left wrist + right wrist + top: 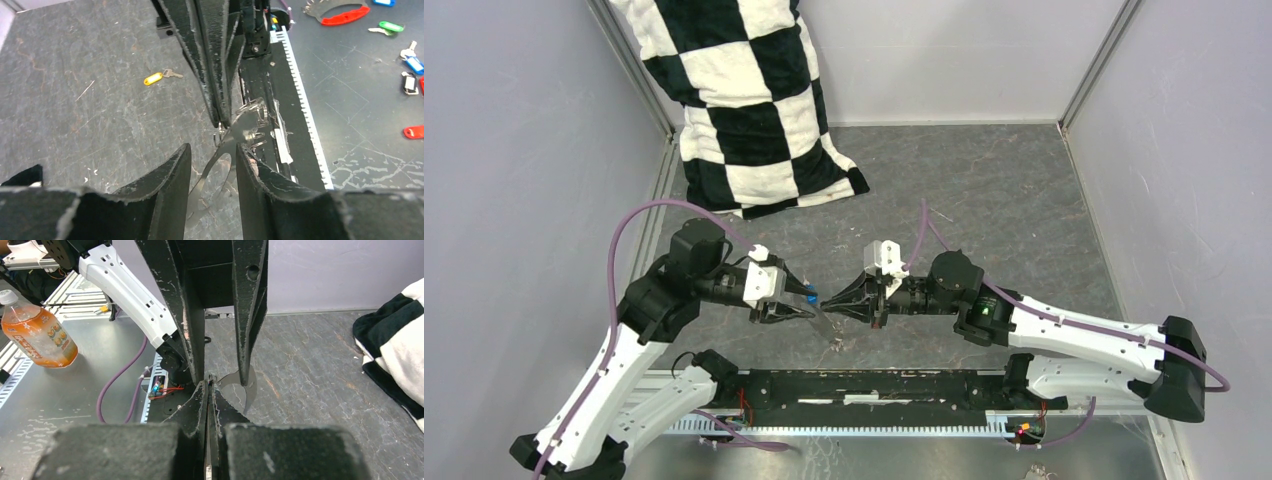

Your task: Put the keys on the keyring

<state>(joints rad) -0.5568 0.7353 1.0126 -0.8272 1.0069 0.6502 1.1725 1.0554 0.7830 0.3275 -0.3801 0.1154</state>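
Observation:
The keyring (206, 172), a thin silver loop, hangs between my two grippers above the grey floor; it also shows in the top view (826, 325) and the right wrist view (248, 390). My left gripper (213, 148) has its fingers part open around the loop. My right gripper (209, 382) is shut tip to tip with it (826, 303), a thin metal sliver between its pads. A blue key head (809, 295) shows where the tips meet. The yellow key (153, 78) lies on the floor beyond.
A black-and-white checkered cushion (744, 100) leans at the back left. A black rail (874, 385) runs along the near edge. Several tagged keys (412, 65) lie past the rail. An orange drink bottle (37, 337) stands on the metal bench.

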